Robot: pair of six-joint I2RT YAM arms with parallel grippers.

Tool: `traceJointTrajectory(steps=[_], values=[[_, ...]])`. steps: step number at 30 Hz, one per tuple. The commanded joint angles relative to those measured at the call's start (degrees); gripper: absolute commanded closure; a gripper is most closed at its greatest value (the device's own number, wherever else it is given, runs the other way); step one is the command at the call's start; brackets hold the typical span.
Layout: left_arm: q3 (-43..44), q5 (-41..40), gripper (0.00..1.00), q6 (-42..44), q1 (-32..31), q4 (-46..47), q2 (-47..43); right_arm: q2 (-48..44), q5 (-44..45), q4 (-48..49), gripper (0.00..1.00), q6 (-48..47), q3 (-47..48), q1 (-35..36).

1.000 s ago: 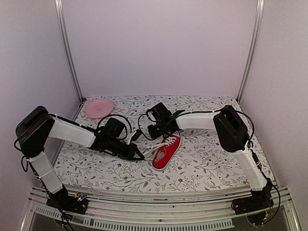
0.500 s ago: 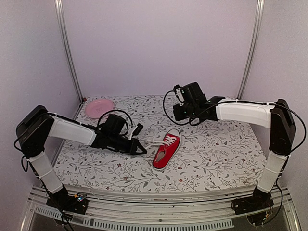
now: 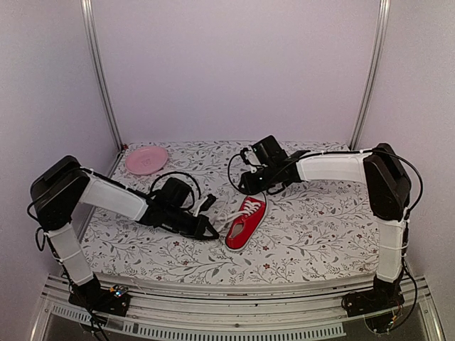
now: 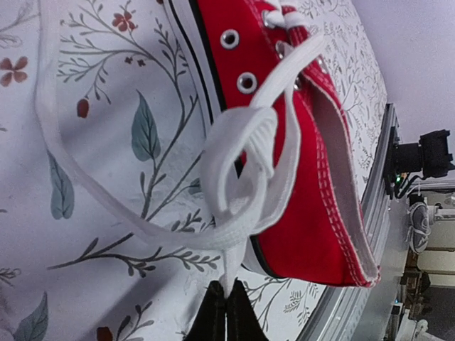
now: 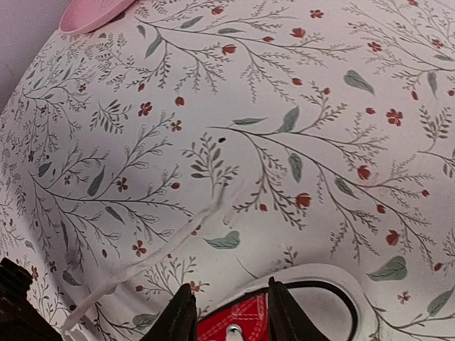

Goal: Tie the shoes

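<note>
Left gripper, clamped on the lace loop, should hold it taut while the right gripper, part-open and empty over the shoe, takes the loose strand.

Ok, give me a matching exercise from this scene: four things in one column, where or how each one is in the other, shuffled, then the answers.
Things
1. left gripper
2. right gripper
3. pink plate
4. red sneaker

Place or state
A. far left corner of the table
B. open, over the shoe's toe end, holding nothing
C. shut on the white lace
D. middle of the table, on its sole

Pairs: 1-C, 2-B, 3-A, 4-D
</note>
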Motion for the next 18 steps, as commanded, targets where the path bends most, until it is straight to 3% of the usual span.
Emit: traceJointTrajectory(steps=[1,8,18], values=[[-0.7,0.3,1.0,-1.4,-1.8,2.7,1.8,5.6,-3.1,-0.5,0.63,2.6,7.1,1.9],[0.1,2.2,1.0,-3.7,-4.3,7.2,4.0,15.5,-1.5,-5.4,0.61,2.7,17.6,4.3],[-0.2,3.2,1.0,-5.4,-5.6,10.7,5.4,21.0,0.5,-7.2,0.56,3.1,20.0,5.5]])
